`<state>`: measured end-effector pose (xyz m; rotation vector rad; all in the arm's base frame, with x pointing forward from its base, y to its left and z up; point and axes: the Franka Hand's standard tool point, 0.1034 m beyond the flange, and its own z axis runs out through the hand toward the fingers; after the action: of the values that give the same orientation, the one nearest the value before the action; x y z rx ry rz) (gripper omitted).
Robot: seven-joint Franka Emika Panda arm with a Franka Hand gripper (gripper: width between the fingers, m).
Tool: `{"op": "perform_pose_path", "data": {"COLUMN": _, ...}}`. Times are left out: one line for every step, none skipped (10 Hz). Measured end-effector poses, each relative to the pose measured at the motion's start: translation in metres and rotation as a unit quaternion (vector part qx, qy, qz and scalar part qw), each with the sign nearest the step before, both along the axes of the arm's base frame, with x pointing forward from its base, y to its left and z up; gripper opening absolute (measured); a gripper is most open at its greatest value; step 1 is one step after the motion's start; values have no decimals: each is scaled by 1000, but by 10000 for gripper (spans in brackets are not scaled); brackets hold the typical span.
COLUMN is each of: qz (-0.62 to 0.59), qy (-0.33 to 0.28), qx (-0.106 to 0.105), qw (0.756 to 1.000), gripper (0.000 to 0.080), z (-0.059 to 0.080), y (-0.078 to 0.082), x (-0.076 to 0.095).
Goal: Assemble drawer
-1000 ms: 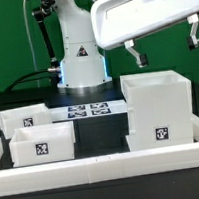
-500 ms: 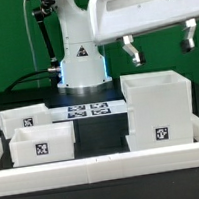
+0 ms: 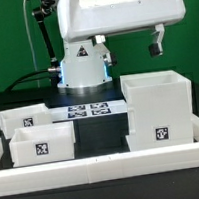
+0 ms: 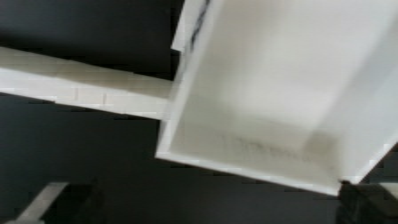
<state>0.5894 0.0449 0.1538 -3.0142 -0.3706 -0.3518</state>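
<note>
The drawer's large white cube-like casing (image 3: 157,106) stands open-topped at the exterior view's right, a tag on its front. Two shallow white trays stand at the left, one in front (image 3: 41,145) and one behind (image 3: 27,118), each with a tag. My gripper (image 3: 128,46) hangs open and empty high above the table, behind the casing's left part, touching nothing. In the wrist view the casing (image 4: 267,100) fills the middle, and my dark fingertips (image 4: 45,205) show blurred at the frame's corners.
The marker board (image 3: 87,111) lies flat between the trays and the casing, in front of the arm's base (image 3: 81,64). A low white rim (image 3: 106,167) edges the table's front and shows in the wrist view (image 4: 80,85).
My gripper has moved toward the exterior view's left, staying open and empty. The casing and trays have not moved.
</note>
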Motion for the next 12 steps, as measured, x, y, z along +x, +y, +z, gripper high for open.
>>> {"op": "perform_pose_path", "data": {"qz": 1, "qy": 46, "qx": 1, "qw": 999, "gripper": 649, "z": 1, "y": 4, "x": -3}}
{"op": "perform_pose_path", "data": {"qz": 4, "qy": 74, "qx": -2, "qw": 997, "gripper": 649, "z": 2, "y": 4, "x": -1}}
{"op": "perform_pose_path", "data": {"qz": 17, "qy": 93, "qx": -11, "qw": 995, "gripper": 649, "z": -1, "y": -3, "x": -5}}
{"op": "perform_pose_path", "data": {"qz": 18, "qy": 122, "qx": -23, "qw": 992, "gripper": 649, "z": -3, "y": -21, "x": -15}}
{"op": "perform_pose_path", "data": {"qz": 7, "qy": 112, "qx": -29, "qw": 993, "gripper": 649, "z": -6, "y": -36, "x": -16}}
{"op": "perform_pose_path", "data": {"qz": -4, "qy": 112, "qx": -33, "qw": 993, "gripper": 649, "z": -14, "y": -49, "x": -25}}
{"op": "perform_pose_path", "data": {"qz": 2, "qy": 113, "qx": -35, "qw": 993, "gripper": 649, "z": -24, "y": -61, "x": -34}}
{"op": "perform_pose_path", "data": {"qz": 6, "qy": 114, "qx": -37, "qw": 993, "gripper": 649, "z": -30, "y": -72, "x": -41}}
{"op": "perform_pose_path", "data": {"qz": 0, "qy": 114, "qx": -36, "qw": 993, "gripper": 649, "z": -29, "y": -69, "x": -39}}
{"op": "perform_pose_path", "data": {"qz": 3, "qy": 114, "qx": -36, "qw": 993, "gripper": 649, "z": -29, "y": -67, "x": -39}}
{"op": "perform_pose_path", "data": {"qz": 2, "qy": 114, "qx": -36, "qw": 993, "gripper": 649, "z": -30, "y": -68, "x": -39}}
{"op": "perform_pose_path", "data": {"qz": -12, "qy": 116, "qx": -32, "qw": 993, "gripper": 649, "z": -30, "y": -71, "x": -40}}
